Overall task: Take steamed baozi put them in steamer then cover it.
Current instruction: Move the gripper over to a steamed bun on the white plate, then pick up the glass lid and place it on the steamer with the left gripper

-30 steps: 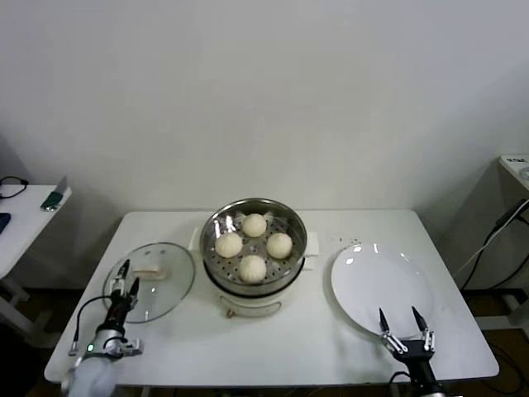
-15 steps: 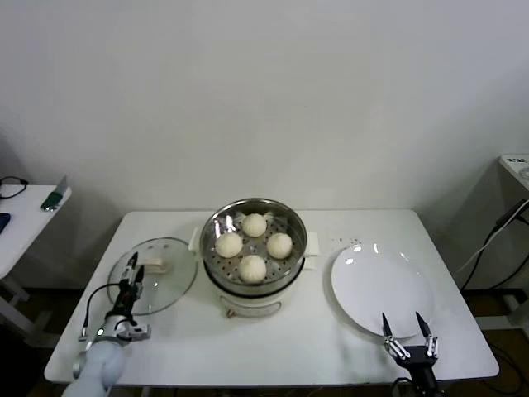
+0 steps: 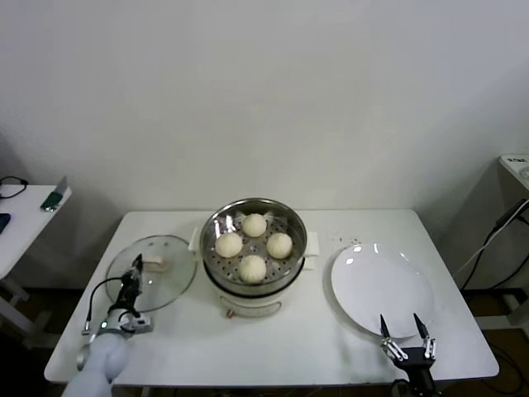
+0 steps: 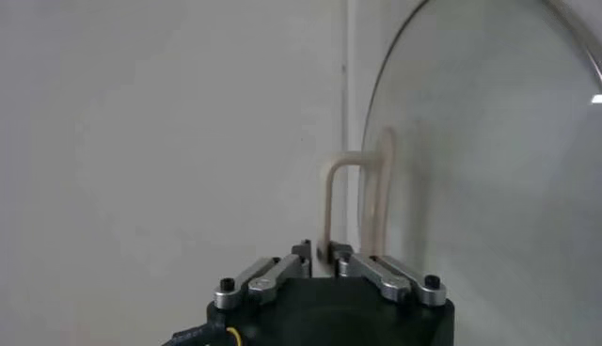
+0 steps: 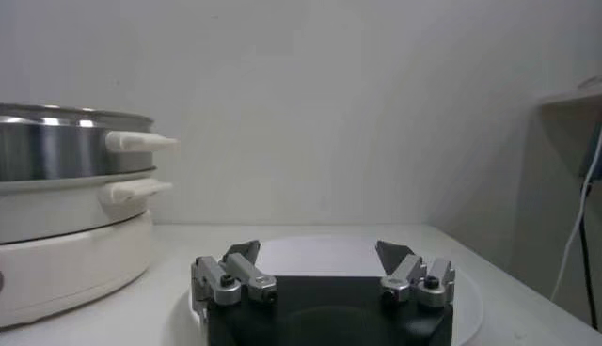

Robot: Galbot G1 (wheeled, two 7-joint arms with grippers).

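Note:
Four cream-white baozi sit on the perforated tray inside the shiny steel steamer at the table's middle; the steamer also shows in the right wrist view. The glass lid lies left of the steamer. My left gripper is at the lid's cream handle. In the left wrist view the gripper is shut on one leg of the handle, beside the glass lid. My right gripper is open and empty at the near edge of the plate, also seen in its wrist view.
A flat white plate lies right of the steamer, and shows in the right wrist view. A side table with small items stands at far left. Cables hang at far right.
My left gripper moved forward to the lid's handle and closed on it; the lid shifted slightly away from me. My right gripper drew back a little toward the table's front edge.

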